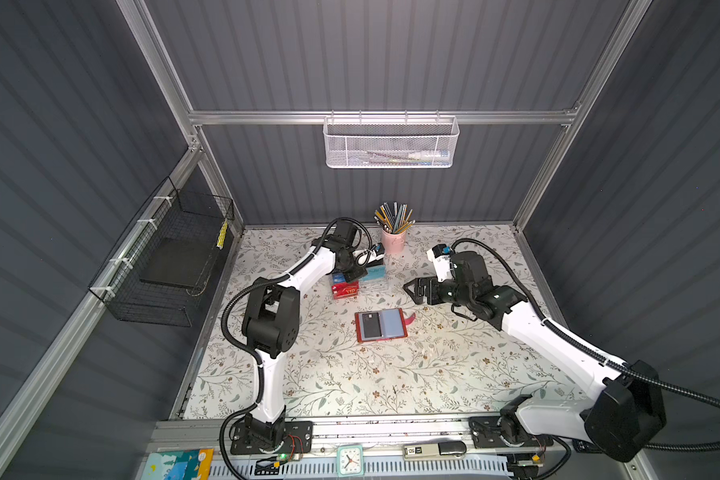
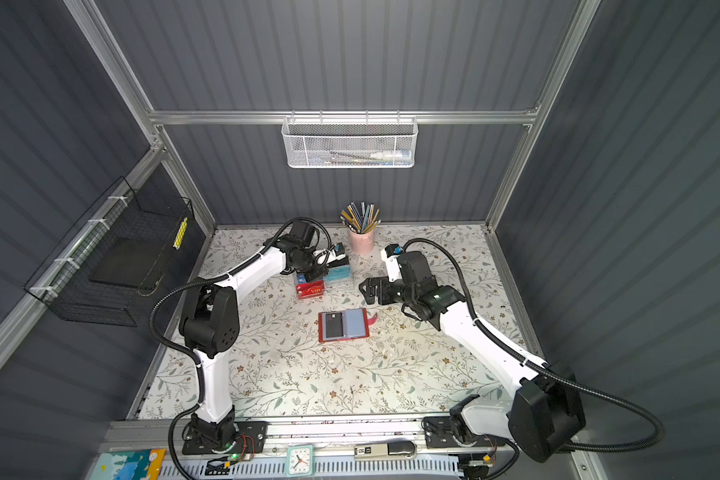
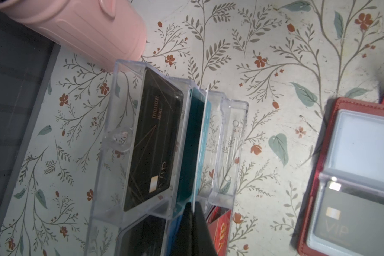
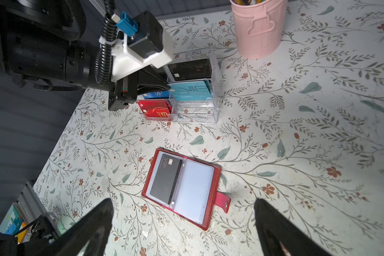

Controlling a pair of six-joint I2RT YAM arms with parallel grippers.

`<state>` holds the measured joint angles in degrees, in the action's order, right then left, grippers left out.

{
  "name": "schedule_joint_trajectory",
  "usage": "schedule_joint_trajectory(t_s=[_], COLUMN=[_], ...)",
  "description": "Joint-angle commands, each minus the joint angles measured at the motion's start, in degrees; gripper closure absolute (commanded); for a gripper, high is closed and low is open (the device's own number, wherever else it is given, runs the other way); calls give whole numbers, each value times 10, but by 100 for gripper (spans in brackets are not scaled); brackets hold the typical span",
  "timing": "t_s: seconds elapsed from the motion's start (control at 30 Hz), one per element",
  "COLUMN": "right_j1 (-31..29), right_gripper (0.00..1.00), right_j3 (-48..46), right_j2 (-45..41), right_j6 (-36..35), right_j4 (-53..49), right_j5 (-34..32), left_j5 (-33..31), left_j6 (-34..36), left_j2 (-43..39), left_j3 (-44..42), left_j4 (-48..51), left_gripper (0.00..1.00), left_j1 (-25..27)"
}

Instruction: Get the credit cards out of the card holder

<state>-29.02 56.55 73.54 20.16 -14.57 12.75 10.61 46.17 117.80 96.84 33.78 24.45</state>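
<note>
Left hand clamped tight on teal card standing in clear box. Right hand spread wide, empty, above bench. Card holder lies open flat, black card sleeved.

Red card holder, floral-patterned table

The card holder runs off the left wrist picture's edge, and the left gripper covers one end of the teal card.
</note>
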Motion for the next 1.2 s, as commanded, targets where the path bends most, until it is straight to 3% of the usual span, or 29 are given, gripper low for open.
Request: schedule_joint_trajectory(t_s=[0.0, 0.43, 0.8, 1.17], right_j1=[2, 3, 3, 2], right_gripper=[1, 1, 1, 1], right_j3=[-7, -7, -7, -10], right_j2=[-10, -6, -5, -9], right_j6=[0, 0, 1, 0], right_j4=[3, 5, 6, 4], right_j5=[9, 14, 17, 14], left_j5=[10, 14, 13, 16], left_j6=[11, -3, -13, -30], left_j2=[8, 5, 2, -44], left_j3=[-8, -23, -24, -56], left_j4=[-5, -30, -42, -80], left_gripper=[100, 100, 87, 84], left_j1=[-7, -8, -8, -8])
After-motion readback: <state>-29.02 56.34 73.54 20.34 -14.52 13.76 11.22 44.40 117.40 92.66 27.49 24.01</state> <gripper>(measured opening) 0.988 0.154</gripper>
